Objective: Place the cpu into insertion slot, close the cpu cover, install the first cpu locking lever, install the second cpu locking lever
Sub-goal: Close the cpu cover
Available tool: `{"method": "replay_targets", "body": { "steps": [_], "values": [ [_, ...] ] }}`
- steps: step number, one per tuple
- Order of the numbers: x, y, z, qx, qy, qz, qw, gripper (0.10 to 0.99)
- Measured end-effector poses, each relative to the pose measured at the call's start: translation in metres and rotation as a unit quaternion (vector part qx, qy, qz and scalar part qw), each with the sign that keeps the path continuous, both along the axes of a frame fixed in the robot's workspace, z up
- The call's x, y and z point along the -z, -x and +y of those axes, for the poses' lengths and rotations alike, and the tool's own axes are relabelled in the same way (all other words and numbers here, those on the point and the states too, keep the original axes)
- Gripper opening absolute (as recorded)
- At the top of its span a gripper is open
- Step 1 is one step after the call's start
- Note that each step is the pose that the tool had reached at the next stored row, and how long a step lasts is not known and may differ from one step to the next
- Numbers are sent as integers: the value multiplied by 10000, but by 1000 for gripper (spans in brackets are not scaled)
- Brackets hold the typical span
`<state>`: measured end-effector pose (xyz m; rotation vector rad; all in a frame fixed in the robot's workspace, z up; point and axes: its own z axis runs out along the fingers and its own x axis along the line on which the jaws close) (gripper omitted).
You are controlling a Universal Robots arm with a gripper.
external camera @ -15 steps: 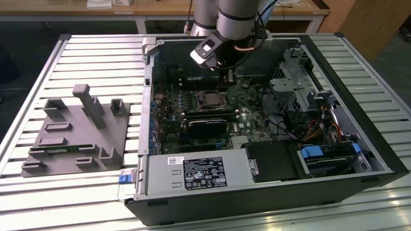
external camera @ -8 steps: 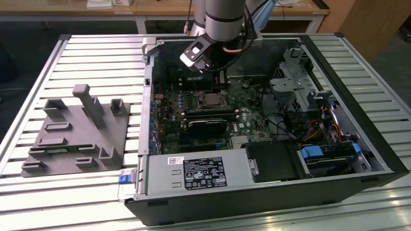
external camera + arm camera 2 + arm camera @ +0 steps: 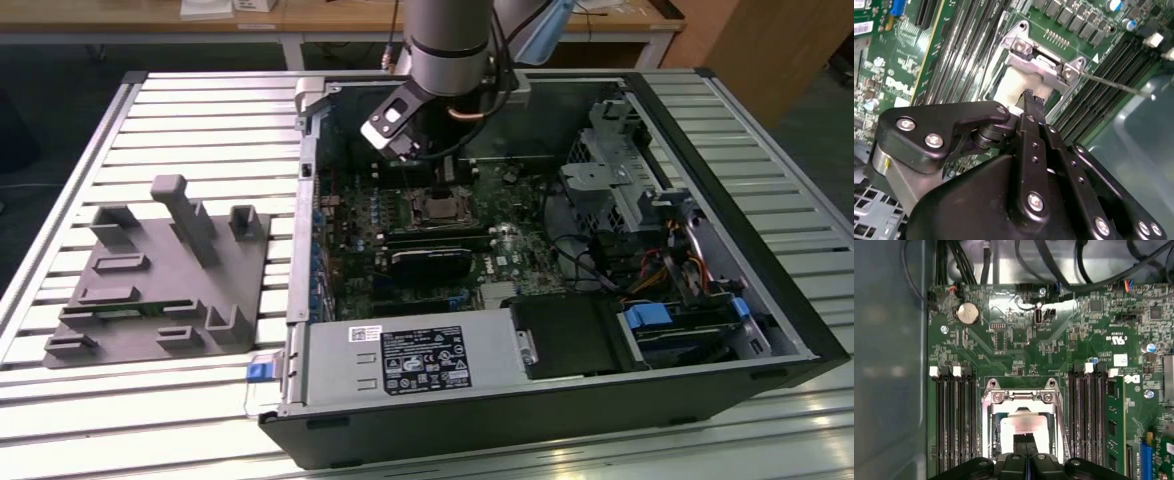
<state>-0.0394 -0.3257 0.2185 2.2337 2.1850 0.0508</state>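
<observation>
First wrist view: cpu (image 3: 1013,424) beneath hand (image 3: 1026,437).

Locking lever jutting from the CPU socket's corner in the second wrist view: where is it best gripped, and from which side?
Grip the locking lever near its free end, farthest from its pivot at the CPU socket. It is a thin, bare rod stretching over the memory slots, so coming from above with the fingers closing across it is probably best.

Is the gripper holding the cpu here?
No, in the first wrist view the gripper is shut empty while the cpu lies down on the motherboard.
</observation>
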Motion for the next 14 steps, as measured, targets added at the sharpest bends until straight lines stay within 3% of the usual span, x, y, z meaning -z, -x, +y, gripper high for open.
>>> {"method": "replay_targets", "body": {
  "steps": [3,9,14],
  "values": [
    [39,25,0,-16,-23,-3,10000,106],
    [45,26,0,-78,-26,-3,10000,106],
    [47,26,0,-498,-26,-2,9988,106]
  ]
}}
